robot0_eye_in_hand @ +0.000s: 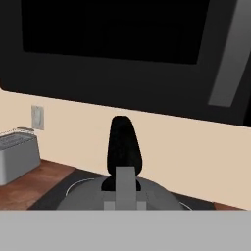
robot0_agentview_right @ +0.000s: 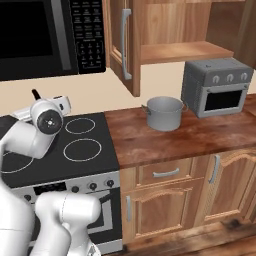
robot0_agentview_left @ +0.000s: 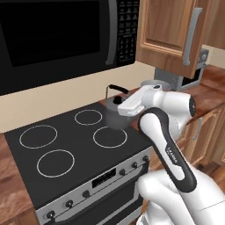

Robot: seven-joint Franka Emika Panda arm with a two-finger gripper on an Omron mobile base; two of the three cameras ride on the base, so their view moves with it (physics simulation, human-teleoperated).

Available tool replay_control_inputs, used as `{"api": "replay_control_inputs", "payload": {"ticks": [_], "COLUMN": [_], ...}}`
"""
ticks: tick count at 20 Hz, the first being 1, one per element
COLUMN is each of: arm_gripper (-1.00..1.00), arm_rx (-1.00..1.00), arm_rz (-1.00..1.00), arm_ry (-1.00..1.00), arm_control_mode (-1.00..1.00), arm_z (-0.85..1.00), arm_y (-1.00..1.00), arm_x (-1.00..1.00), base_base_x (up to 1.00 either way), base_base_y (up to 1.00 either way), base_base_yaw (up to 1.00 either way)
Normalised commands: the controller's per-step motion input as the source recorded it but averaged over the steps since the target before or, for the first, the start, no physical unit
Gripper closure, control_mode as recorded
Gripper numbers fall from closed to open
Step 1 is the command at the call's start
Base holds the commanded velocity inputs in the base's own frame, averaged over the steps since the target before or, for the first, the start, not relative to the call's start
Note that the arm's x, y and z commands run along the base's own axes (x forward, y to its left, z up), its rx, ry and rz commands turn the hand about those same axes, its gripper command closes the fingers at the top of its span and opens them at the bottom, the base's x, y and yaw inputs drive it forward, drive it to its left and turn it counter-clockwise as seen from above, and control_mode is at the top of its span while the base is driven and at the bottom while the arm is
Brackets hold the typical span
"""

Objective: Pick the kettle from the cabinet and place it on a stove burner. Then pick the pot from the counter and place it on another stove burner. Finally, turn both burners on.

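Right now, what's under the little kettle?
The kettle hangs in the shut hand over the black cooktop, near its back right burner ring. The arm hides whether its bottom touches the glass.

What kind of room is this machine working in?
A home kitchen, computer-rendered by the look of it. A black glass cooktop sits under a microwave, with wooden cabinets and a steel pot on the counter beside a small toaster oven.

Dark kettle (robot0_agentview_left: 115, 105) upright over cooktop; grey pot (robot0_agentview_right: 164, 113) on counter (robot0_agentview_right: 190, 137).
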Motion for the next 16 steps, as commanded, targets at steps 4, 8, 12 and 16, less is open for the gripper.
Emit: {"api": "replay_control_inputs", "payload": {"ticks": [4,8,12,16], "arm_gripper": [1.00,1.00,1.00,1.00], "arm_rx": [0.00,0.00,0.00,0.00], "arm_rz": [0.00,0.00,-0.01,-0.02], "arm_ry": [0.00,0.00,0.00,0.00], "arm_control_mode": [-1.00,-1.00,-1.00,-1.00], "arm_z": [-0.14,-0.16,-0.22,-0.23], "arm_y": [0.17,0.14,0.05,0.00], "arm_x": [0.42,0.38,0.33,0.29], "base_base_x": [0.00,0.00,0.00,0.00], "base_base_y": [0.00,0.00,0.00,0.00], "base_base_yaw": [0.00,0.00,0.00,0.00]}}
